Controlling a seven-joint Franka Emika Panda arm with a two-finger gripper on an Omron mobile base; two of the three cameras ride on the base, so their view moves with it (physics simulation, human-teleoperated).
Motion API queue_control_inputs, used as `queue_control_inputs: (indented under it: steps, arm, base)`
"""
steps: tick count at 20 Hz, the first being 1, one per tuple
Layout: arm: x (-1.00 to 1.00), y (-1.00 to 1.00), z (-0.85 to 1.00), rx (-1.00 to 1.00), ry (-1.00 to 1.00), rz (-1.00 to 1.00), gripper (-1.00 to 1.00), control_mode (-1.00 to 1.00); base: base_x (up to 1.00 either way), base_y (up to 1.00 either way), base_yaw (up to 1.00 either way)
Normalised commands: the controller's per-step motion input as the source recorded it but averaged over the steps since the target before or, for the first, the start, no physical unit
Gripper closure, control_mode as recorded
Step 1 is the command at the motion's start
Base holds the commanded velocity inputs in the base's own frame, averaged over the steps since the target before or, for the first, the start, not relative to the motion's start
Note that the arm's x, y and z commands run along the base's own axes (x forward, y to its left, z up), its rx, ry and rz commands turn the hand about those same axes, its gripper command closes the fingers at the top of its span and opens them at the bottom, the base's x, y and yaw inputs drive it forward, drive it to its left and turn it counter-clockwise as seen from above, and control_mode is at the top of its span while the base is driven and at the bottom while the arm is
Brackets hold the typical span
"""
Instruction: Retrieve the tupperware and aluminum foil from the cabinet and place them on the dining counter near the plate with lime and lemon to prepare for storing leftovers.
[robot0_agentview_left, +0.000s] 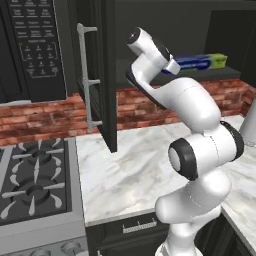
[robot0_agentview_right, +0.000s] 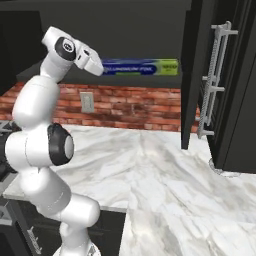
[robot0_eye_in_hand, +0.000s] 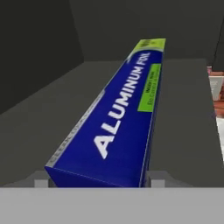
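Observation:
The aluminum foil (robot0_eye_in_hand: 127, 113), a long blue box with a green far end, lies on the shelf of the open dark cabinet (robot0_agentview_left: 102, 75). From the base views the aluminum foil (robot0_agentview_left: 202, 62) (robot0_agentview_right: 140, 66) lies lengthwise along the shelf's front. My gripper (robot0_eye_in_hand: 98, 179) is at the box's near end, a fingertip (robot0_eye_in_hand: 41, 179) at each side, still open. The hand (robot0_agentview_left: 170, 65) (robot0_agentview_right: 95, 64) reaches into the cabinet at shelf height. The tupperware, dining counter and plate with lime and lemon are out of view.
The left cabinet door with its silver bar handle (robot0_agentview_left: 85, 75) swings out over the marble worktop (robot0_agentview_left: 135, 170). The right door (robot0_agentview_right: 220, 80) stands open too. A black microwave (robot0_agentview_left: 30, 50) hangs above the stove (robot0_agentview_left: 35, 185). A brick backsplash (robot0_agentview_right: 130, 105) runs behind.

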Motion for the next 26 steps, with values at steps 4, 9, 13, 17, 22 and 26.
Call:
queue_control_inputs:
  steps: [4,9,13,17,22,26]
  arm:
    - [-0.98,0.00,-0.07,0.00,-0.19,0.11,1.00,-1.00]
    - [-0.91,0.00,0.04,0.00,-0.15,0.12,1.00,-1.00]
    - [-0.93,0.21,0.14,-0.03,0.02,0.15,1.00,-1.00]
    - [-0.92,0.45,0.17,-0.06,0.13,0.07,1.00,-1.00]
    - [-0.92,0.37,0.07,-0.02,0.13,-0.04,1.00,-1.00]
    - [-1.00,0.07,0.00,0.00,0.12,-0.22,1.00,-1.00]
  base:
    - [0.00,0.00,0.00]
    - [0.00,0.00,0.00]
    - [0.00,0.00,0.00]
    - [0.00,0.00,0.00]
    - [0.00,0.00,0.00]
    - [0.00,0.00,0.00]
